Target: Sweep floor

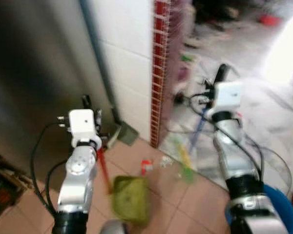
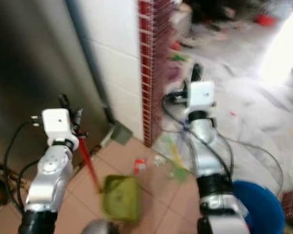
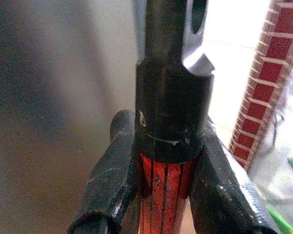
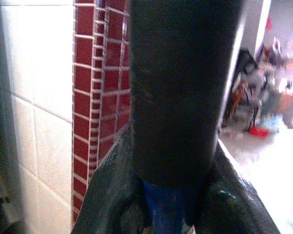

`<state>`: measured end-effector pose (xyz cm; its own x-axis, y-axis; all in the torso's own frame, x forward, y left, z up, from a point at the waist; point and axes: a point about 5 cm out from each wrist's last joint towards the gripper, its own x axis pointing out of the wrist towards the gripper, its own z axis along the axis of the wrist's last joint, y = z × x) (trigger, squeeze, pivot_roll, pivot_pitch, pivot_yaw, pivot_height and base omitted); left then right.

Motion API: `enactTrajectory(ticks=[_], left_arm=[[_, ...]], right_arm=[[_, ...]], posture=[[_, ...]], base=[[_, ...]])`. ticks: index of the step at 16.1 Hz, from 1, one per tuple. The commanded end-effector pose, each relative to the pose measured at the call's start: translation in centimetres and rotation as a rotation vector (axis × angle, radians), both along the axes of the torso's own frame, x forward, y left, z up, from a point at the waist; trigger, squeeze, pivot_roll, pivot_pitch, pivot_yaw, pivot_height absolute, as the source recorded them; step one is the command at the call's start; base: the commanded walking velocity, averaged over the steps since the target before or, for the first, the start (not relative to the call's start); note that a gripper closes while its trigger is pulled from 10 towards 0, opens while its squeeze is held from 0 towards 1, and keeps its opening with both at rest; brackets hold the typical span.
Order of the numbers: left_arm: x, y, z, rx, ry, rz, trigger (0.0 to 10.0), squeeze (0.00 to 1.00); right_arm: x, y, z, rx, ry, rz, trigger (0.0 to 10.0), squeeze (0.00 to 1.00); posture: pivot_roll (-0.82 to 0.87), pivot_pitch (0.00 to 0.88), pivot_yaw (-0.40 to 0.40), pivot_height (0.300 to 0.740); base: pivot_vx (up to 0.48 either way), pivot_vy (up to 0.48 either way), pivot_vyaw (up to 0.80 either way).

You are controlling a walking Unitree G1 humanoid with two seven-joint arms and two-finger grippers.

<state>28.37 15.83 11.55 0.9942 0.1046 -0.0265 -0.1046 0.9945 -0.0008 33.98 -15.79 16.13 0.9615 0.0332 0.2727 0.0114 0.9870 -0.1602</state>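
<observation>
My left gripper [image 1: 90, 127] is shut on the red handle [image 1: 103, 168] of a green dustpan [image 1: 131, 199] that rests on the tan tiled floor in front of me. In the left wrist view the red handle [image 3: 165, 195] with its black cap sits clamped between the two fingers [image 3: 112, 180]. My right gripper [image 1: 216, 87] is shut on the black-capped blue broom handle [image 1: 198, 127], whose yellow-green bristles [image 1: 185, 163] reach the floor by a corner. Small litter [image 1: 146, 166] in red and white lies on the tiles between dustpan and broom.
A dark metal surface [image 1: 34, 83] stands at left, then a white tiled wall [image 1: 132, 68] ending in a red brick-tile corner [image 1: 161, 73]. A blue bucket [image 1: 278, 204] stands at lower right. More scattered items lie on the bright grey floor [image 1: 263, 97] beyond.
</observation>
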Motion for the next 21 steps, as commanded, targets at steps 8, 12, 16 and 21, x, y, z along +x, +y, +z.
enactTrajectory(ticks=[8,12,16,21], left_arm=[[0.0,0.6,1.2,0.022,-0.048,0.046,10.0,0.0],[0.0,0.9,1.3,0.035,-0.05,0.059,10.0,0.0],[0.1,1.1,1.2,0.068,-0.061,0.089,10.0,0.0],[1.2,1.9,0.7,0.149,-0.059,0.199,10.0,0.0]], right_arm=[[0.0,1.4,0.5,-0.005,-0.028,0.061,10.0,0.0],[-0.3,1.7,-0.2,-0.002,-0.005,0.073,10.0,0.0],[-0.2,1.7,0.1,-0.002,-0.011,0.071,10.0,0.0],[-0.1,1.7,0.3,-0.003,-0.018,0.076,10.0,0.0]], posture=[[-0.03,0.0,-0.007,0.74],[-0.02,0.0,-0.015,0.74],[-0.03,0.0,-0.005,0.74],[-0.05,0.0,-0.001,0.74]], base=[[0.156,0.266,0.0],[0.0,0.449,0.0],[0.0,0.218,0.0],[0.0,0.0,0.0]])
